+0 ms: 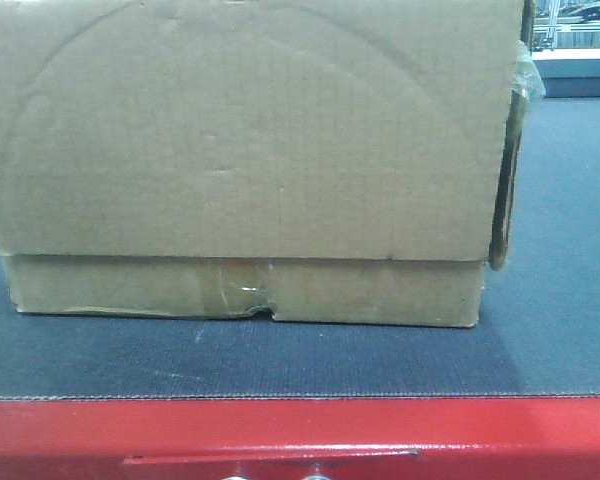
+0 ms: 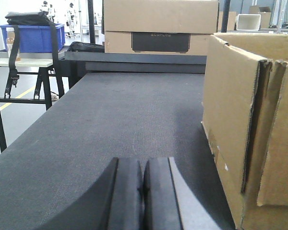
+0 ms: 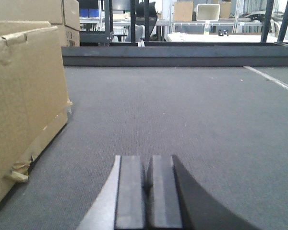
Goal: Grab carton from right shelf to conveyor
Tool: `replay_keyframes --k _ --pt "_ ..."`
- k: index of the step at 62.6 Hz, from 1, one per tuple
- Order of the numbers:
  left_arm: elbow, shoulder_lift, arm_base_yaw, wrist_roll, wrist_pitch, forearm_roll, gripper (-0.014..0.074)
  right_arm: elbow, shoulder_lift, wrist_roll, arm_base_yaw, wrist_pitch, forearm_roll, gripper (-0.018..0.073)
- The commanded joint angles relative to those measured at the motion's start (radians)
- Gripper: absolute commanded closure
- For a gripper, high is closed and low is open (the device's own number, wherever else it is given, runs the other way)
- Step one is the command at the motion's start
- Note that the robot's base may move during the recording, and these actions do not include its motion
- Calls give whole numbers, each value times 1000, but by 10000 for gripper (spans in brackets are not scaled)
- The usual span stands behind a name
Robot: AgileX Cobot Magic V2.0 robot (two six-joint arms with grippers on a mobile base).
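The left end effector (image 2: 143,191) hung low over the conveyor (image 2: 115,124), its two dark pads pressed together with nothing between them; the carton (image 2: 245,124) lay to its right, near but apart, presenting a side wall and a split corner seam. In the front view the carton (image 1: 250,150) stood squarely on the dark textured belt just behind the red front edge (image 1: 300,430), its long axis running across the belt from left to right, with the taped and torn lower strip (image 1: 245,290) facing the camera. The right end effector (image 3: 148,191) was likewise closed and empty, low over the belt, and the carton (image 3: 24,96) lay to its left, also apart. The carton thus sat between the two arms, neither clearly nearer; judged from this, the placement appeared done, and any coming move would be outward, away from the carton's walls.
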Motion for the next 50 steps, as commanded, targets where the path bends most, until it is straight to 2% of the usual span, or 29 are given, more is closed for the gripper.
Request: replay_keyframes --k 1,50 --pt "-2 -5 2 5 -25 -6 592 0 -5 -3 -6 -36 3 616" --pt "-2 -5 2 5 -25 -6 592 0 -5 -3 -6 -38 3 616"
